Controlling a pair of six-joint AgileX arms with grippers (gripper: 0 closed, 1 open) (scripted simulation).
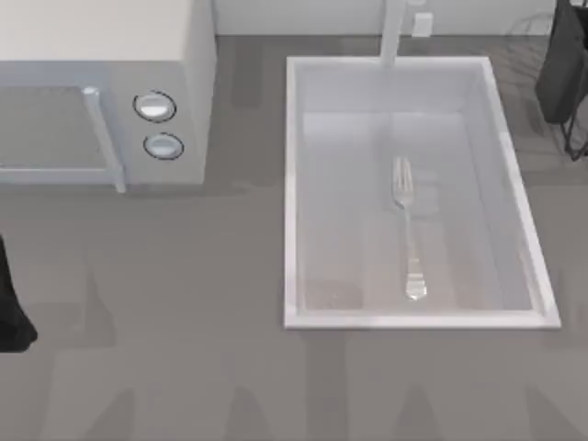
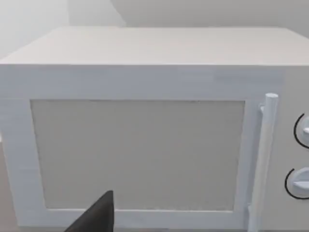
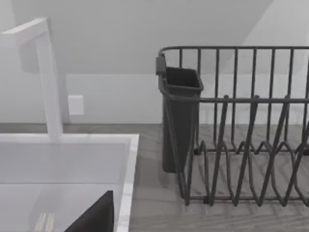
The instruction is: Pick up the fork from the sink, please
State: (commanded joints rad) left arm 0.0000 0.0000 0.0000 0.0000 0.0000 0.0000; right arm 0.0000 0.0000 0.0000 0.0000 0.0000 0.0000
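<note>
Lying flat mid-basin: fork (image 1: 407, 225), well apart from sink (image 1: 292, 184) rim

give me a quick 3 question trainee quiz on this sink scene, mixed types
1. True or false: the fork lies inside the sink.
2. Which end of the fork points toward the faucet? A) the tines B) the rounded handle end
3. What stands on the counter at the top view's left side, beside the sink?

Key:
1. True.
2. A.
3. The microwave with two round knobs.
</note>
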